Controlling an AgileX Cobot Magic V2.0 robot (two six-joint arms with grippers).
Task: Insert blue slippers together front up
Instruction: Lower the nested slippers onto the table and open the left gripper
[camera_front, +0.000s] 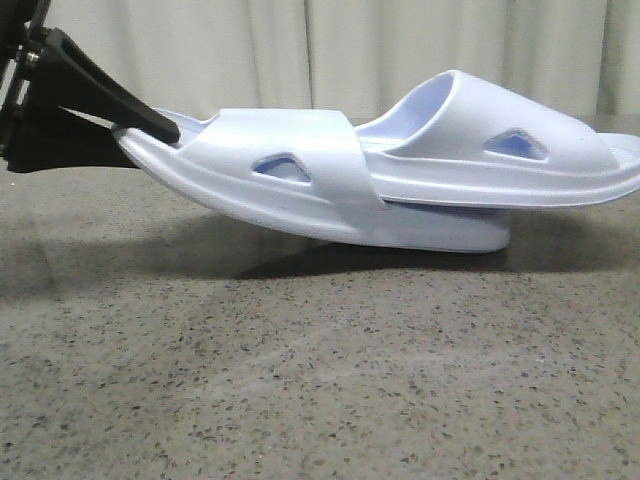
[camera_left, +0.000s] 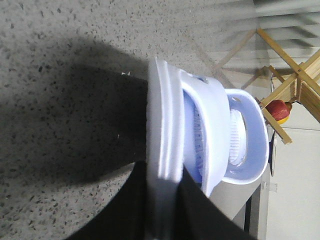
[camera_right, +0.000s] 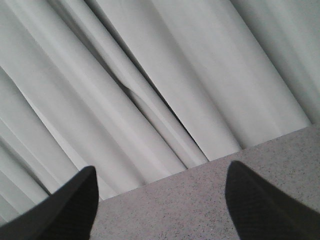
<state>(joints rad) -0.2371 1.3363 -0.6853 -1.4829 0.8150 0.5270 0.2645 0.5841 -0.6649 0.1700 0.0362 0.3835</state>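
while the left gripper (camera_front: 150, 122) pinched the toe of one of the blue slippers (camera_front: 330, 185), the other sat pushed under its strap, low over the table (camera_front: 300, 380). the right gripper (camera_right: 160, 200) was spread wide, empty. if the pinch slipped, both could drop and come apart.

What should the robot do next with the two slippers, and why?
Probably open the left gripper and let go. The upper slipper already sits tucked under the lower slipper's strap, and only the held toe end hangs above the table.

Soft even light, dark shadow on table (camera_front: 300, 400), wrist views slightly blurred
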